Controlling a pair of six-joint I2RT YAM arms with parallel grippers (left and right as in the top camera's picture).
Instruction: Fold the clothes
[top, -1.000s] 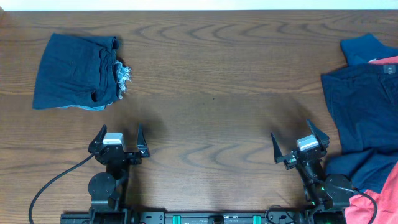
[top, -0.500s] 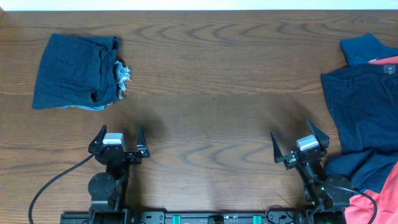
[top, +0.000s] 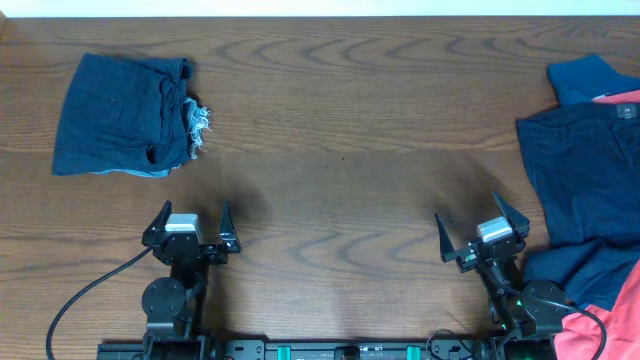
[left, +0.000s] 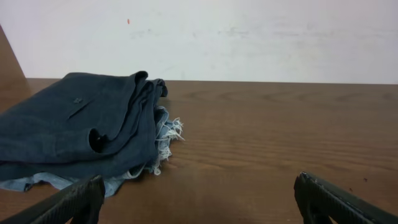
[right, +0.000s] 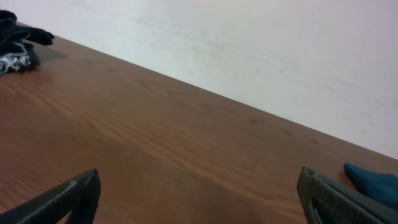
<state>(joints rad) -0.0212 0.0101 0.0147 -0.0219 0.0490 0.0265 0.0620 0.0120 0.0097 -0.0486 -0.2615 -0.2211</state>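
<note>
Left fingers (top: 225, 220) & right fingers (top: 441, 236) spread, empty, near edge of surface (top: 340, 120); folded shorts (top: 120, 115) far left, unfolded pile (top: 585, 180) at right; overlapping layers risk a multi-garment pinch.

robot lab or test bench, not home. dark wood-grain tabletop (top: 340, 120), bare white wall (left: 261, 37) behind. left arm (top: 172, 285) and right arm (top: 515, 295) stand at black rail (top: 330, 351) on near edge, loose cable (top: 75, 300) trailing. folded stack of clothes (top: 120, 115) far left, loose heap of clothes (top: 585, 180) far right.
</note>
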